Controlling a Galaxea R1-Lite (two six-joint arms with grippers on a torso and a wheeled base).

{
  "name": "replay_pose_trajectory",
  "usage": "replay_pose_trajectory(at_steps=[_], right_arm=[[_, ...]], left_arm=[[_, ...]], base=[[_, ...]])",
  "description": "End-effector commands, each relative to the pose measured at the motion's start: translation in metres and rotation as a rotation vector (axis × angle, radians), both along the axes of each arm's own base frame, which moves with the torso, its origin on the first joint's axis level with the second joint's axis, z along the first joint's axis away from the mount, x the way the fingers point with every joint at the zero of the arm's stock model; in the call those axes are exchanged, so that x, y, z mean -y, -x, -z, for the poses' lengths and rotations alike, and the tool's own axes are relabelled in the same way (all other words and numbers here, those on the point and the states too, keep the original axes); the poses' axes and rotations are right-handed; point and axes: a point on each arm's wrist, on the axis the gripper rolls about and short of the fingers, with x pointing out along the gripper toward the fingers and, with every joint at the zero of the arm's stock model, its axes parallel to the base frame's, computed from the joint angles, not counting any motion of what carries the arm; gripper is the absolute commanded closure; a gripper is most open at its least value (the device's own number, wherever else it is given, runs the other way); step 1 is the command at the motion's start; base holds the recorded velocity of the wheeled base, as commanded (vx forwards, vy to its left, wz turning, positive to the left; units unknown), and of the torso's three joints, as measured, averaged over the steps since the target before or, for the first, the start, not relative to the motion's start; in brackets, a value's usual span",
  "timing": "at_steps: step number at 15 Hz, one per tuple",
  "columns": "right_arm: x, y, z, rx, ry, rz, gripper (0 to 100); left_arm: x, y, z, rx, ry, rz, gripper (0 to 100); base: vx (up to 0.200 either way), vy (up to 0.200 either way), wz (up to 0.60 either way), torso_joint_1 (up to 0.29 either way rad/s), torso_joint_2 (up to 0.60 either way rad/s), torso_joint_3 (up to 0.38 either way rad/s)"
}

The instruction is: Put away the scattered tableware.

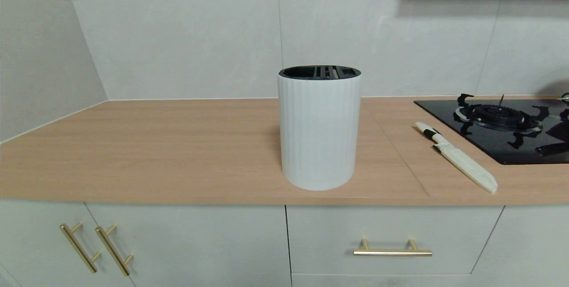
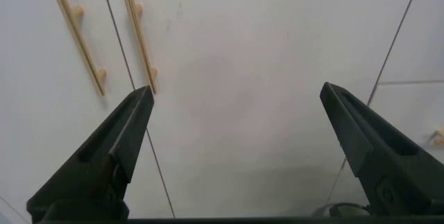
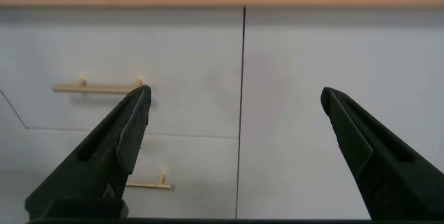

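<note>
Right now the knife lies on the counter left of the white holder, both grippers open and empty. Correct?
No. The head view shows the knife on the counter right of the white holder, toward the stove. The left gripper and right gripper are open and empty, as you said.

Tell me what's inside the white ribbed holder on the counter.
At the rim of the holder sits a black slotted insert, nothing sticking out. The wall hides whatever lies deeper.

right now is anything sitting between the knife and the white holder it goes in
Nothing visible. Bare countertop separates the knife from the holder; the stove lies on the knife's other side.
</note>
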Motion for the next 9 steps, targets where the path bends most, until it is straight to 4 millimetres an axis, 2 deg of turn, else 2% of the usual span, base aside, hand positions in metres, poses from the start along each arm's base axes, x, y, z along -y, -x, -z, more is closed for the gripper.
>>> replay_pose_trajectory(at_steps=[1, 9], right_arm=[[0.0000, -0.0001, -0.0001, -0.001, 0.000, -0.001, 0], [0.0000, -0.0001, -0.0001, -0.001, 0.000, -0.001, 0]], left_arm=[[0.0000, 0.0000, 0.0002, -0.001, 0.000, 0.000, 0], [0.0000, 0.0000, 0.0002, -0.001, 0.000, 0.000, 0]], base=[[0.000, 0.000, 0.00, 0.193, -0.46, -0.300], [0.000, 0.000, 0.00, 0.200, -0.48, -0.283]])
